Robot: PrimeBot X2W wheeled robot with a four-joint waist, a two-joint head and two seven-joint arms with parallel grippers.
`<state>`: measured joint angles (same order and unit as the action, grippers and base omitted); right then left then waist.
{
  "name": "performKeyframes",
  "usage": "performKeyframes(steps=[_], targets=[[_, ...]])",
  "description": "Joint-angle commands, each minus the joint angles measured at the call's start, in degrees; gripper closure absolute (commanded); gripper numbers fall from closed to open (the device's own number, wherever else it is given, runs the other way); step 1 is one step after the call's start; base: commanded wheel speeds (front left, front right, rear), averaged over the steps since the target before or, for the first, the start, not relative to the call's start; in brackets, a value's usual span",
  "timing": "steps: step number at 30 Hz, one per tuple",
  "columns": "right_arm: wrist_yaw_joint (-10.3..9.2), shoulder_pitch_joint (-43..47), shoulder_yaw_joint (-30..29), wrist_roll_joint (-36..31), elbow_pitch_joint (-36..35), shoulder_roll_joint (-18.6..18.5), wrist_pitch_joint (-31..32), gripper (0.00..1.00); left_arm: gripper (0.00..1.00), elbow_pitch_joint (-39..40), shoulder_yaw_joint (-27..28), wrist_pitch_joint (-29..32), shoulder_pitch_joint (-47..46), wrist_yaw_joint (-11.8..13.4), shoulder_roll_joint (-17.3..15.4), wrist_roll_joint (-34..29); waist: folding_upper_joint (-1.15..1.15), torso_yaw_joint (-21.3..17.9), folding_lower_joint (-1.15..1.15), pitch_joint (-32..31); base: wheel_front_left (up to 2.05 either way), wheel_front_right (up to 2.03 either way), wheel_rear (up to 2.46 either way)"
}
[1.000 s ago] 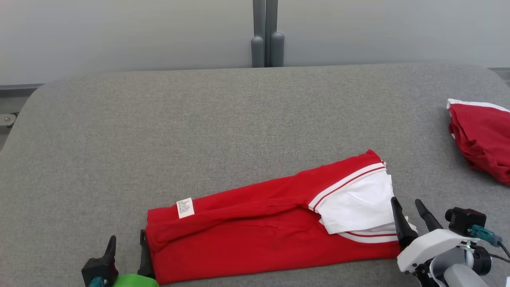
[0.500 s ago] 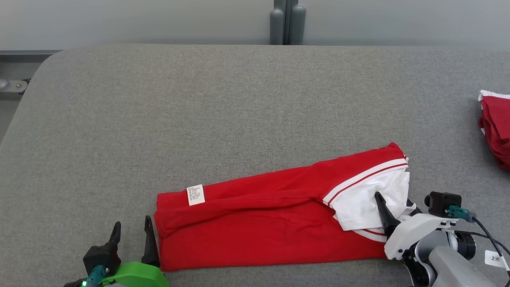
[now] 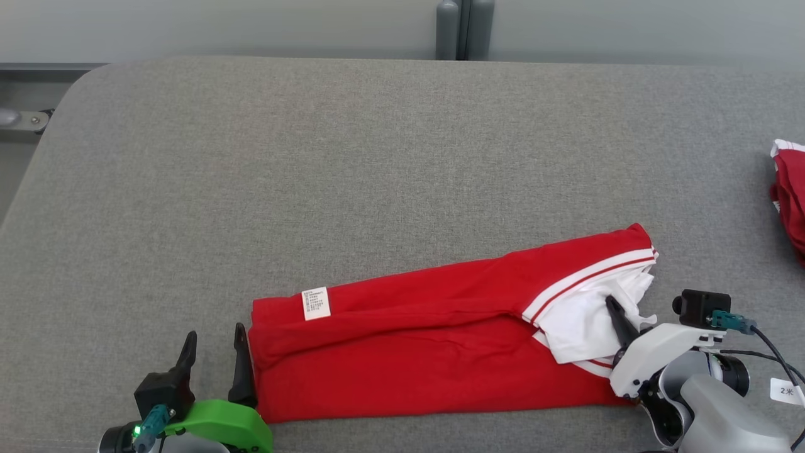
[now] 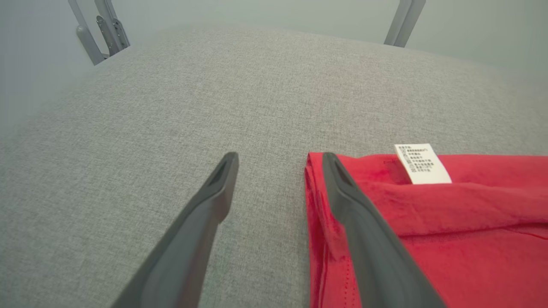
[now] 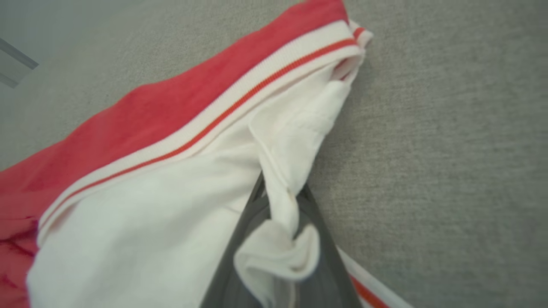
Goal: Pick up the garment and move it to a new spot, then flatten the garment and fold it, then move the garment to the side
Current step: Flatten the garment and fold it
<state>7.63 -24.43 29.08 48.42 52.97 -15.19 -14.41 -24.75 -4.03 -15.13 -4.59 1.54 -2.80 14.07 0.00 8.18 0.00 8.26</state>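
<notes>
The garment is red with a white striped end and lies folded long across the near part of the grey table. A white label sits near its left end. My right gripper is shut on a bunched fold of the garment's white end, with cloth pinched between the fingers. My left gripper stands open at the garment's left edge. In the left wrist view one of the left gripper's fingers lies over the red hem and the other over bare table.
Another red and white garment lies at the table's right edge. Two grey posts stand behind the far edge. The table's rounded left corner drops off to the floor.
The head camera has shifted. My right gripper moved in over the white end of the garment and went from open to shut on it. The left gripper stays open.
</notes>
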Motion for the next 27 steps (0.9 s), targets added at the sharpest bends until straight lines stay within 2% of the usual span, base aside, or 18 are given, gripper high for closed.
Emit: performKeyframes(steps=[1,5,8,12,15,20,27], targets=[[-0.29,1.0,0.1,0.3,2.1,-0.5,0.6,1.0,0.0,0.1,0.0,0.0,-0.7,0.1,-0.2,0.2,0.0,-0.1,0.0,-0.2,0.0,0.0,0.0],[-0.58,-0.1,-2.7,0.4,3.5,-3.4,-0.6,1.0,0.0,0.3,-0.2,0.0,-0.1,0.2,-0.2,0.6,0.0,-0.8,0.0,-0.9,0.0,0.0,0.0],[-0.25,-1.1,-7.1,-1.3,1.6,-4.8,-0.7,1.0,0.0,0.3,-0.2,0.0,0.5,0.3,-0.2,1.1,0.0,-1.7,0.0,-1.2,0.0,0.0,0.0],[-0.2,-0.2,-12.1,-5.2,-2.3,-4.8,-0.8,1.0,0.0,-0.1,-0.4,0.0,0.8,0.1,-0.2,1.5,0.0,-3.1,0.0,-1.4,0.0,0.0,0.0],[-0.2,1.2,-12.5,-8.5,-7.2,-3.7,-0.8,1.0,0.0,-0.1,-0.7,0.0,0.8,-0.1,-0.2,1.6,0.0,-4.0,0.0,-1.7,0.0,0.0,0.0],[-0.17,3.5,-6.7,-11.5,-15.9,-1.2,-0.8,1.0,0.0,-0.7,-1.7,0.0,1.0,-0.5,-0.2,2.2,0.0,-5.0,0.0,-2.4,0.0,0.0,0.0],[-0.17,3.0,8.4,-9.8,-23.8,1.2,0.1,1.0,0.0,-1.4,-4.0,0.0,0.6,-0.6,-0.3,2.7,0.0,-3.7,0.0,-3.0,0.0,0.0,0.0]])
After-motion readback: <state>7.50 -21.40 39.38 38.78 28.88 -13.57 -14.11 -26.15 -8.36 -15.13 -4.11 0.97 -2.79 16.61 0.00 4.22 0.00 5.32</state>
